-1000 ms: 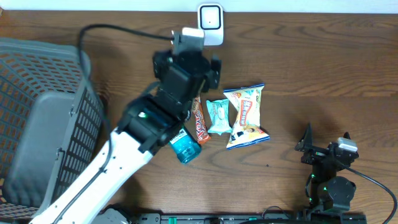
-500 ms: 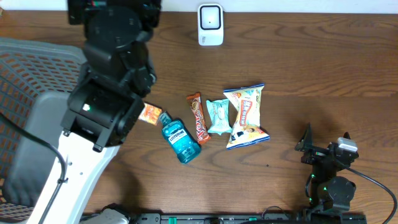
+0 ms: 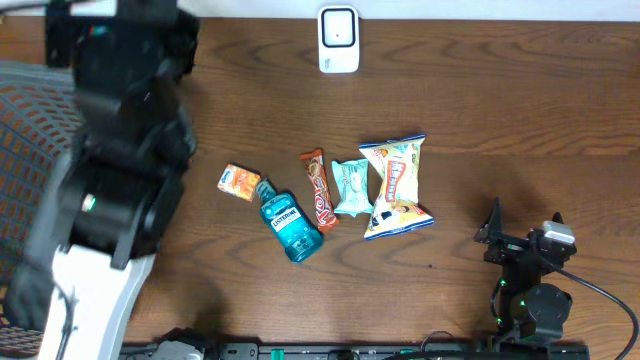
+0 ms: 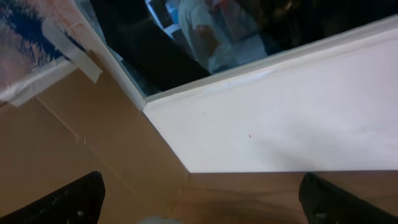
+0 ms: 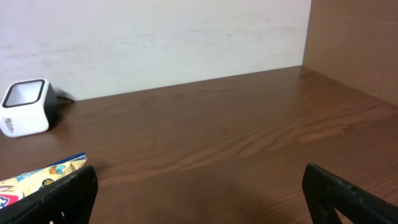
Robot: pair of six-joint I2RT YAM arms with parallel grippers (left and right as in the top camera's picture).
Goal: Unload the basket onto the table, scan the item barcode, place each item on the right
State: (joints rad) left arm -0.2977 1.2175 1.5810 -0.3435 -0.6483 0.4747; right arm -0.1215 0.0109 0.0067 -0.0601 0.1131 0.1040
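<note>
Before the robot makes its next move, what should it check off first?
1. Left gripper open and empty: ok.
2. Right gripper open and empty: ok.
3. Scanner unblocked, nothing in front of it: ok.
4. Items in plain sight, in a row: orange packet, mouthwash bottle, candy bar, teal packet, snack bag: ok.
5. A barcode showing on any item: cannot tell.
6. A gripper placed above an item: not ok, both are off to the sides of the row.
</note>
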